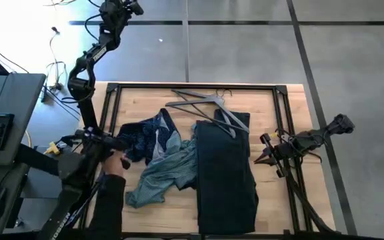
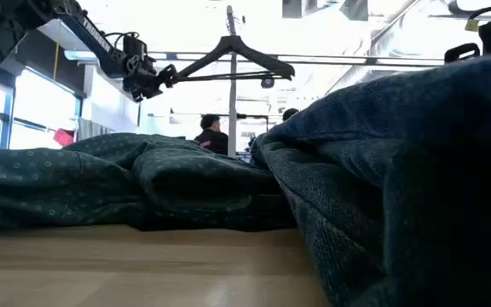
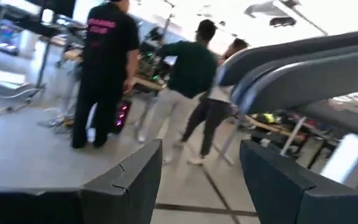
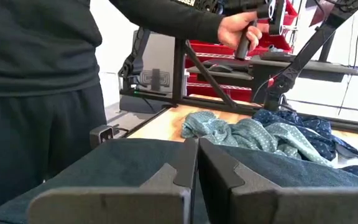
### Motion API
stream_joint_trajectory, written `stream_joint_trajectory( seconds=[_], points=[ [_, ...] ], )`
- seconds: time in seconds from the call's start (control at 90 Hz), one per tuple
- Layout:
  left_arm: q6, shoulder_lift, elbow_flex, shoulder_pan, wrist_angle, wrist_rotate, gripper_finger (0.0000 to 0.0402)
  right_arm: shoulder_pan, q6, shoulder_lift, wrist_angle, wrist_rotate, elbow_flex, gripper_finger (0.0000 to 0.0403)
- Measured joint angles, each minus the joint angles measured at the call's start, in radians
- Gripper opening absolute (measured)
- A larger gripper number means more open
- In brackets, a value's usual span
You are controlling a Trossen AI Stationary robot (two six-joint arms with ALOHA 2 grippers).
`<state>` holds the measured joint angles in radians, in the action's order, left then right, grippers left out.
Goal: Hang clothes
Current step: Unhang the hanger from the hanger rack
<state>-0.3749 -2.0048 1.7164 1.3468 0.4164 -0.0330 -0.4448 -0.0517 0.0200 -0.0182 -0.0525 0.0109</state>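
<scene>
Right gripper [image 1: 259,157] is ours at the table's right side, its two fingers [image 4: 185,165] pressed together with nothing between them, tips at the right edge of the black trouser-like piece [image 1: 227,175], which lies lengthwise from the near edge up the middle of the wooden table [image 1: 292,110]. Just left of the trousers we see the teal grey-green shirt [image 1: 162,177] crumpled toward the near left, and beyond it, touching it, the navy finely dotted shirt [image 1: 145,137] bunched at the left. Two grey hangers [image 1: 202,102] hang above the far part of the table, one overlapping the far end of the trousers. A black frame [image 1: 192,86] runs around the tabletop. At the near left a person's hand [image 1: 117,159] grips a dark handle [image 4: 244,40] at the frame's left side, the black sleeve [image 1: 109,203] reaching in from the near edge. Our left gripper [image 3: 197,168] is raised over the table's near left; its fingers stand wide apart and hold nothing. From table height, a dark hanger [image 2: 228,60] hangs on a rail above the cloth, with people standing in the room behind.
</scene>
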Motion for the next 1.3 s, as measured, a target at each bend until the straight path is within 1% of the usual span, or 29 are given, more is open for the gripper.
stream_joint_trajectory(
  seconds=[0.133, 0.233, 0.289, 0.344, 0.389, 0.444, 0.611, 0.689, 0.778, 0.822, 0.911, 0.978, 1.111, 1.244, 1.267, 1.3],
  points=[
    [0.052, 0.0, 0.0, -0.002, 0.053, -0.001, 0.0189, 0.0, 0.0, 0.0, 0.0, 0.0, 0.0, 0.0],
    [0.054, 0.0, 0.0, -0.006, 0.1, -0.032, 0.0179, 0.0, 0.0, 0.0, 0.0, 0.0, 0.0, 0.0],
    [0.055, 0.0, 0.0, -0.007, 0.104, -0.086, 0.0172, 0.0, 0.0, 0.0, 0.0, 0.0, 0.0, 0.0],
    [0.055, 0.001, 0.0, -0.008, 0.092, -0.173, 0.0164, 0.0, 0.0, 0.0, 0.0, 0.0, 0.0, 0.0],
    [0.069, 0.007, 0.0, -0.01, 0.056, -0.244, 0.0158, 0.0, 0.0, 0.0, 0.0, 0.0, 0.0, 0.0],
    [0.103, 0.025, 0.0, -0.017, -0.015, -0.284, 0.0149, 0.0, 0.0, 0.0, 0.0, 0.0, 0.0, 0.0],
    [0.261, 0.1, 0.0, -0.053, -0.233, -0.272, 0.0112, 0.0, 0.0, 0.0, 0.0, 0.0, 0.0, 0.0],
    [0.301, 0.137, 0.0, -0.076, -0.312, -0.272, 0.0096, 0.0, 0.0, 0.0, 0.0, 0.0, 0.0, 0.0],
    [0.31, 0.19, 0.0, -0.107, -0.39, -0.277, 0.0079, 0.0, 0.013, 0.0, 0.0, 0.004, 0.0, 0.0],
    [0.31, 0.217, 0.0, -0.125, -0.427, -0.278, 0.0071, 0.001, 0.045, -0.001, 0.0, 0.04, 0.0, 0.0],
    [0.325, 0.265, 0.0, -0.161, -0.496, -0.277, 0.0057, -0.001, 0.092, 0.002, -0.008, 0.162, 0.0, 0.0],
    [0.373, 0.302, 0.0, -0.19, -0.541, -0.277, 0.0048, -0.001, 0.125, 0.002, -0.01, 0.187, 0.0, 0.0],
    [0.467, 0.353, 0.0, -0.243, -0.596, -0.253, 0.0036, -0.001, 0.163, 0.003, -0.007, 0.159, 0.0, 0.0],
    [0.475, 0.38, 0.0, -0.284, -0.615, -0.2, 0.0033, -0.001, 0.168, 0.002, -0.007, 0.151, 0.0, 0.0],
    [0.474, 0.383, 0.0, -0.289, -0.616, -0.194, 0.0033, 0.0, 0.178, 0.002, -0.008, 0.125, 0.0, 0.0],
    [0.475, 0.388, 0.0, -0.295, -0.616, -0.187, 0.0033, 0.002, 0.201, 0.003, -0.024, 0.054, 0.0, 0.0]
  ],
)
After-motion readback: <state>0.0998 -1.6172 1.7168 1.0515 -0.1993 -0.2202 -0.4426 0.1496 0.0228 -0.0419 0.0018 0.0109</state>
